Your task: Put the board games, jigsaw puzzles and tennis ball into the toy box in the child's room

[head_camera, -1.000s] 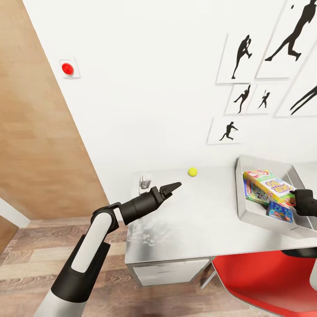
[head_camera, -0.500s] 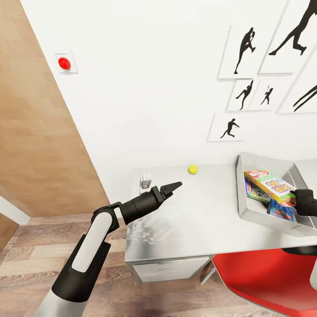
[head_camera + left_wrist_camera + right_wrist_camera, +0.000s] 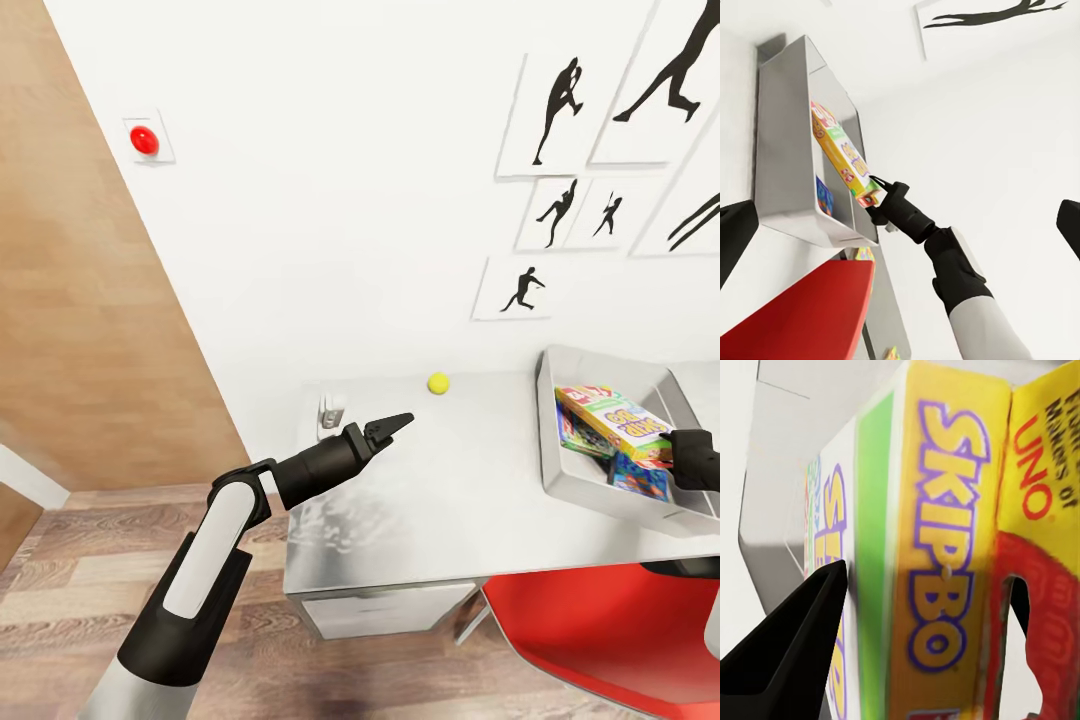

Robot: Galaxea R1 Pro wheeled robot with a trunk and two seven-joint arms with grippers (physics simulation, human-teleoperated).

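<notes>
The tennis ball (image 3: pixel 437 383) lies near the back edge of the table (image 3: pixel 450 500). My left gripper (image 3: pixel 398 424) hovers a short way in front of it. Its fingers (image 3: pixel 735 232) stand wide apart with nothing between them, so it is open. The toy box (image 3: pixel 548 440) sits at the right, holding a green-red box and a blue one. A yellow-green board game (image 3: pixel 610 418) leans tilted over them. My right gripper (image 3: pixel 672 455) is shut on that box's near end, with the box (image 3: pixel 945 547) between its fingers (image 3: pixel 795 645). The left wrist view shows the same grip on the yellow-green game (image 3: pixel 840 154).
A red chair (image 3: pixel 600 630) stands under the table's front right. A small white object (image 3: pixel 330 410) sits at the table's back left corner. White drawers (image 3: pixel 390 610) hang below the top. The wall with framed silhouettes is right behind the table, and wooden floor lies to the left.
The whole picture has shifted slightly as the camera moved. Both arms, the ball and the games keep their places relative to the table.
</notes>
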